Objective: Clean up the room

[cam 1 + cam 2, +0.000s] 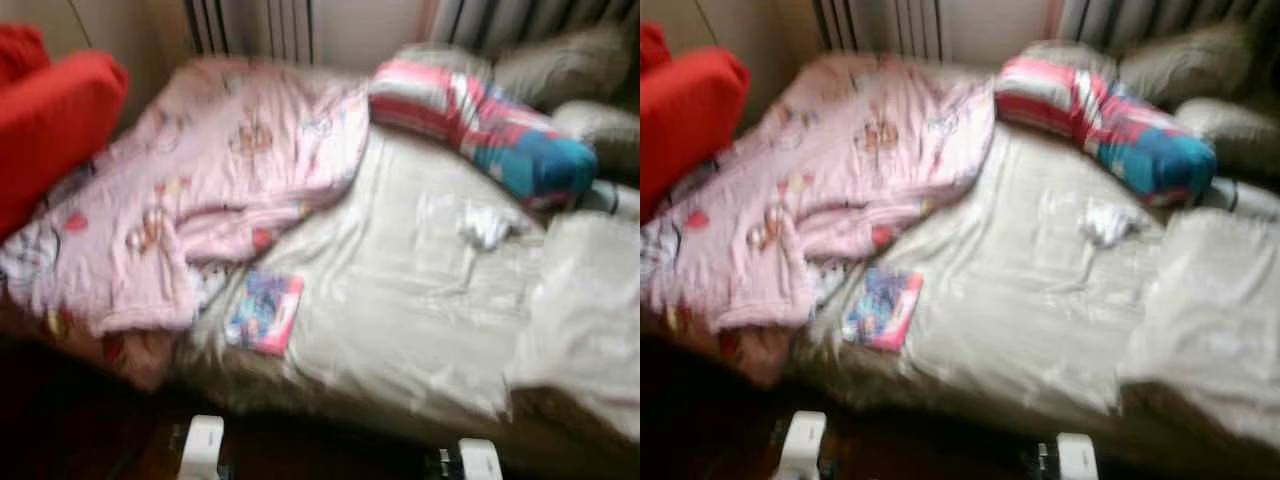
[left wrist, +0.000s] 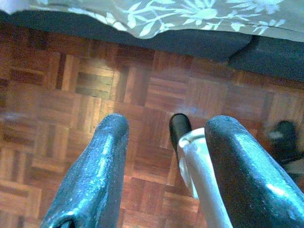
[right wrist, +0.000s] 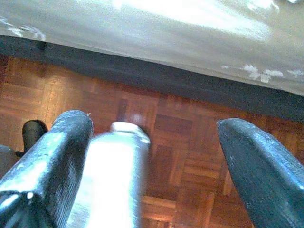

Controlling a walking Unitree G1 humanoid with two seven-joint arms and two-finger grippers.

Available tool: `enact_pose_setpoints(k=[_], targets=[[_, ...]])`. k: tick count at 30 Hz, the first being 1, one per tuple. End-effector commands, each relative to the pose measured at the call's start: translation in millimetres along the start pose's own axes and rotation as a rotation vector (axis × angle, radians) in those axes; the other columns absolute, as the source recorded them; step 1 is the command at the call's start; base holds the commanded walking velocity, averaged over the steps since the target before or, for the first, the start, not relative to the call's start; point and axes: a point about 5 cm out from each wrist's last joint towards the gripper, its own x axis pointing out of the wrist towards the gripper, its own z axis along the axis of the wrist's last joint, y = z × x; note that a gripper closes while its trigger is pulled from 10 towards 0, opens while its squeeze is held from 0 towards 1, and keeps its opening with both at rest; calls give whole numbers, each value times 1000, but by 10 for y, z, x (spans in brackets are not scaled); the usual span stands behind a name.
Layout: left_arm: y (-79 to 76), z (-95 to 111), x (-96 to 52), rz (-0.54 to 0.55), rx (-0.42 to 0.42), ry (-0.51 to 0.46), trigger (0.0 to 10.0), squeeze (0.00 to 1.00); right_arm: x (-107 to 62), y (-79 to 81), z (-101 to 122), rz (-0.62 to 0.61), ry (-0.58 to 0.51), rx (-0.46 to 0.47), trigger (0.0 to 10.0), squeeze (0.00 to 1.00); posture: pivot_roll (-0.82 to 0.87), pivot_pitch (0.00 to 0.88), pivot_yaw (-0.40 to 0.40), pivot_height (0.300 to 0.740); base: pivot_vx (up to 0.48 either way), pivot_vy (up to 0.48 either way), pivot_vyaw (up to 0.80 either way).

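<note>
Bed: a wide bed (image 1: pixel 400 300) under a crumpled beige sheet took up most of the blurred head views, its near edge running above the dark floor.
Pink quilt: a pale pink quilt with small printed figures (image 1: pixel 200 190) lay bunched over the bed's left half, reaching from the far edge to the near left corner.
Red cushion: a bright red padded cushion (image 1: pixel 50 120) stood at the bed's left edge, touching the quilt.
Striped pillow: a long pillow in pink, white, red and teal bands (image 1: pixel 480 120) lay slanted along the far edge, right of the quilt.
Beige pillows: 3 beige pillows (image 1: pixel 570 70) sat at the far right corner, behind the striped pillow.
Pale cover: a pale folded cover (image 1: pixel 590 310) lay at the bed's right edge.
Book: a thin, flat book with a blue and pink cover (image 1: pixel 265 312) lay on the sheet near the near edge, just beside the quilt's lower hem.
White scrap: a small crumpled white scrap (image 1: pixel 487 226) lay on the sheet right of centre, near the pillow's teal end; what it was could not be told.
Floor: brown parquet floor (image 2: pixel 95 85) ran beside the bed's dark base.
Left gripper: the left gripper (image 2: pixel 164 142) hung over the parquet, its 2 black fingers spread, nothing between them.
Right gripper: the right gripper (image 3: pixel 154 137) hung over the parquet, fingers wide apart, pinching nothing.
</note>
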Motion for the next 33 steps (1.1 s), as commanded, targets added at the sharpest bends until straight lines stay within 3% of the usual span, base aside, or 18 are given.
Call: enact_pose_setpoints(k=[1, 10, 16, 22, 33], targets=[[-53, -88, -15, -19, 16, 34, 10000, 0, -25, -71, -82, -21, 29, 7, 10000, 0, -26, 134, 30, 740, 0, -412, -538], [-28, -81, -15, -16, 14, 30, 10000, 0, -22, -71, -78, -26, 32, 10, 10000, 0, -24, 145, 29, 740, 0, -410, -744], [-16, -73, -13, -12, 13, 29, 10000, 0, -21, -75, -63, -32, 20, 15, 10000, 0, -23, 150, 29, 740, 0, -376, 0], [-23, -18, 0, -7, -2, 11, 10000, 0, -22, -67, -47, -30, -4, 39, 10000, 0, -26, 157, 27, 740, 0, 0, 0], [1, 515, 51, -1, -46, -229, 10000, 0, -47, -66, 29, -26, -139, 95, 10000, 0, -65, 172, 19, 740, 0, 0, 0]])
